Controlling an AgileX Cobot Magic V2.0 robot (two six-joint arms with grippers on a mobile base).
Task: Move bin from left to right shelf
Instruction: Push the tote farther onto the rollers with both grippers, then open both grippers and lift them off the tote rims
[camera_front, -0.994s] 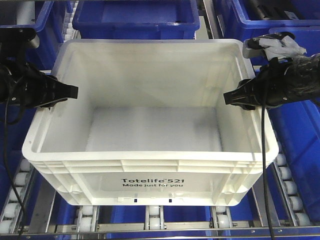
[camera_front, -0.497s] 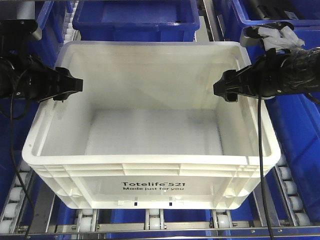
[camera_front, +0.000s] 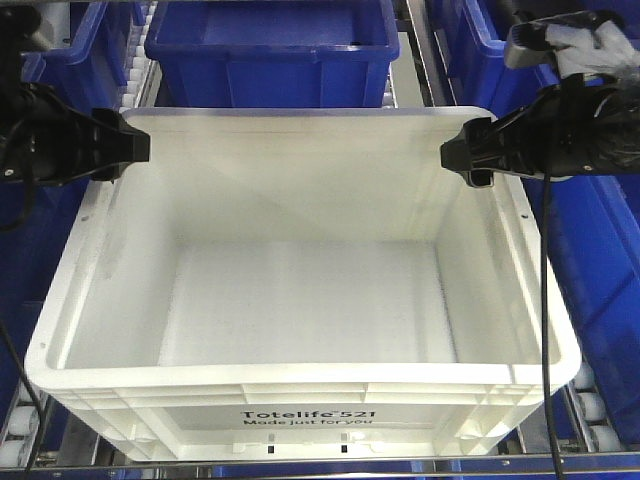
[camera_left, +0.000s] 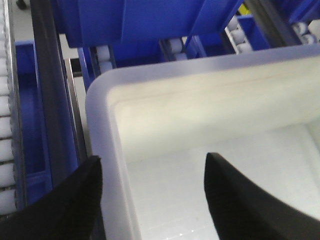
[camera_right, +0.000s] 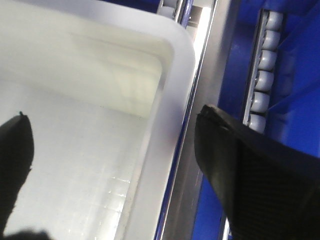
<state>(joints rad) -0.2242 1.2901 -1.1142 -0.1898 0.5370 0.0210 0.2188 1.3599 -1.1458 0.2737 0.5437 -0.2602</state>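
Straddling its rim with both spread grippers, left gripper (camera_left: 150, 175), right gripper (camera_right: 107, 145), white ribbed bin (camera_front: 300, 300), empty

Light: bright and even in the front view, coming from above.
Glare: the white bin (camera_front: 300, 270) floor looks washed out; its back wall at 12 o'clock is the brightest part.
Shadows: soft grey shade along the inner wall at 3 o'clock; a faint slanted shade at 10 o'clock.
Left wrist view: the black fingers (camera_left: 240, 200) at 6 o'clock are blurry, and the bin rim is soft and a bit purple.
Right wrist view: the finger (camera_right: 260, 175) at 4 o'clock is blurry; the metal rail (camera_right: 202, 70) shines at 1 o'clock.
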